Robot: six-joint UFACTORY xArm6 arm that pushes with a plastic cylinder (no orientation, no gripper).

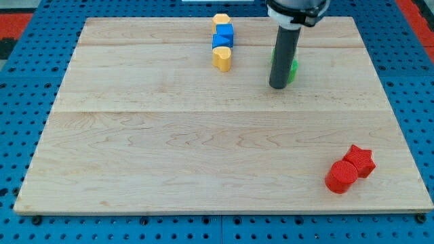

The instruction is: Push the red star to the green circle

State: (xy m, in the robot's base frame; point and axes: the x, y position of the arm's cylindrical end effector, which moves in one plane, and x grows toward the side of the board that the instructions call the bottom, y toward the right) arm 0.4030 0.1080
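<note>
The red star (361,160) lies near the view's bottom right, touching a red cylinder (340,177) on its lower left. A green block (292,68) sits near the view's top, right of centre, mostly hidden behind my rod, so its shape is unclear. My tip (277,87) rests on the board just left of and below the green block, far above and left of the red star.
A yellow block (220,19), two blue blocks (222,36) and a yellow block (222,58) form a column at the view's top centre. The wooden board (169,149) lies on a blue pegboard table (20,102).
</note>
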